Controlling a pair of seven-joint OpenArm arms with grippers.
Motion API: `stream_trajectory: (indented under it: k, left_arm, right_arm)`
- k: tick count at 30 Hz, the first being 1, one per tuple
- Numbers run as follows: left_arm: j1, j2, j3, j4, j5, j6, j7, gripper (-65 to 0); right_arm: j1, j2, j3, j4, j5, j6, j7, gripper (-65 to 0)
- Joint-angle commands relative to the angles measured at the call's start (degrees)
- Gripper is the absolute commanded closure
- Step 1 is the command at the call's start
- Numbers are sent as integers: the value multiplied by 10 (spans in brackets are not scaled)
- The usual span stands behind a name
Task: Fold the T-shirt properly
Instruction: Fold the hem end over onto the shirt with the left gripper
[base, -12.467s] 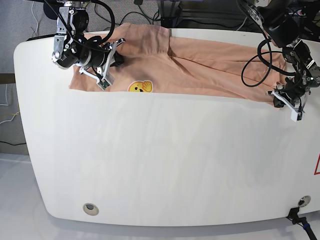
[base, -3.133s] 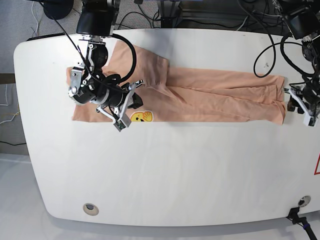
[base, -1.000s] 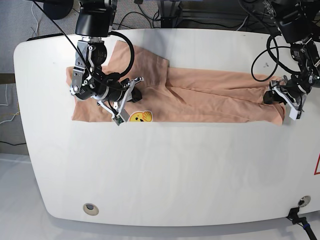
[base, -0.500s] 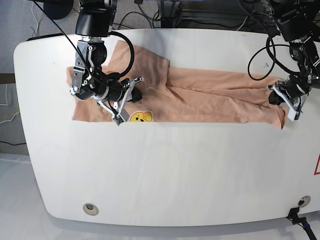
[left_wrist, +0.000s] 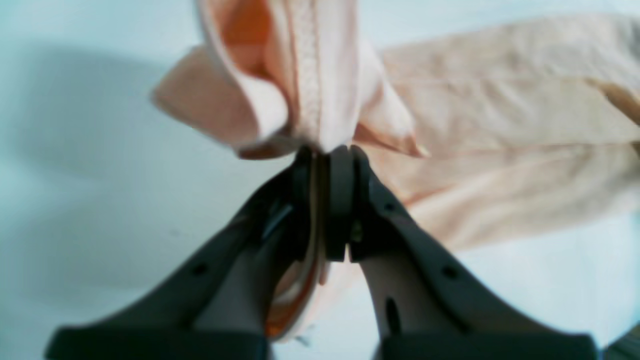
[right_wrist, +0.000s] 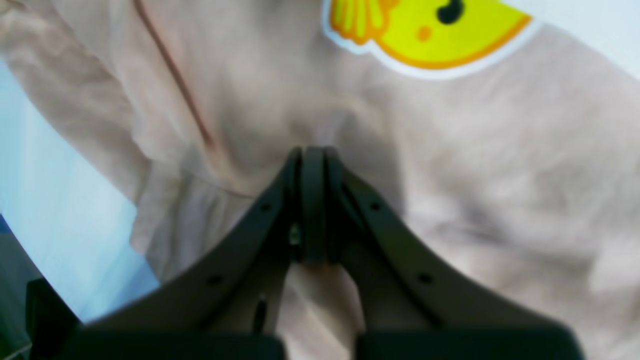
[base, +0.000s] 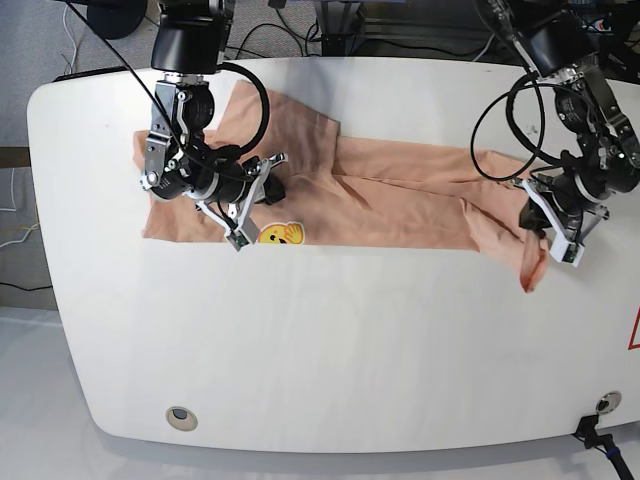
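The peach T-shirt lies as a long folded band across the far part of the white table, with its yellow smiley print at the near edge. My right gripper is shut, with its tips pressed on the cloth just beside the print; in the right wrist view its tips rest on the fabric below the smiley. My left gripper is shut on the shirt's right end and holds it off the table, with a flap hanging down. The left wrist view shows the gripper pinching bunched cloth.
Black cables and equipment stand behind the table's far edge. A round hole is near the front left corner and another at the front right. A red mark is at the right edge.
My left gripper has moved left and toward the front with the shirt's right end, lifting it so that a flap now hangs. The right gripper has moved toward the front and down.
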Motion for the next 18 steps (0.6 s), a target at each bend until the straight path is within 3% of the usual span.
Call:
stream_trajectory:
  k: [1, 13, 18]
  left_arm:
    - [-11, 13, 6, 35, -8, -1, 4, 0]
    - [-2, 106, 147, 65, -8, -1, 6, 0]
    - [-4, 127, 201, 65, -8, -1, 6, 0]
  right_arm:
    - [10, 1, 1, 9, 8, 1, 11, 0]
    - [10, 1, 1, 9, 8, 1, 11, 0]
    - [10, 0, 1, 9, 8, 1, 11, 0]
